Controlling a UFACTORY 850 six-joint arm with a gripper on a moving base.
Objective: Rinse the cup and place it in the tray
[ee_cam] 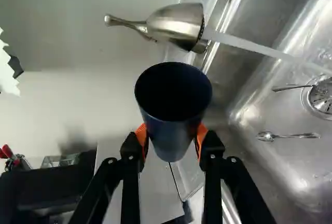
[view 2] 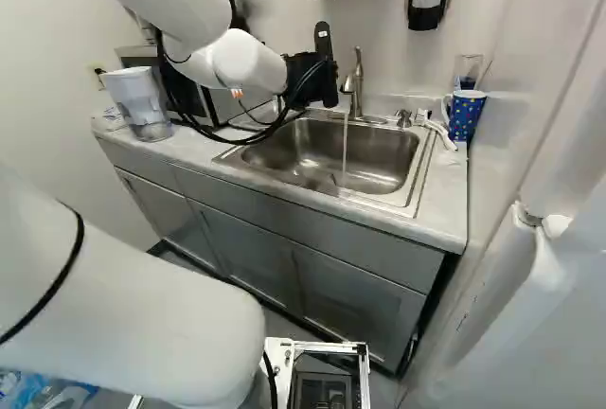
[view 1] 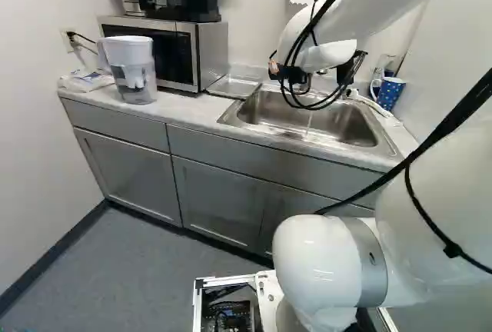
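Wrist view: cup [ee_cam: 174, 136] gripped, fingers parted to its width, orange pads [ee_cam: 141, 135] against opposite sides. Narrow visible gap, rim to faucet [ee_cam: 179, 24]. Water [ee_cam: 249, 45] runs clear of cup into sink [view 2: 423, 174]. Left base view: tray [view 1: 234, 88] between microwave [view 1: 212, 54] and sink; gripper [view 2: 312, 80] above counter level.

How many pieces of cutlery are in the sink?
2: one piece reaching the drain, another piece beside it on the basin floor. More may be hidden outside the wrist view.
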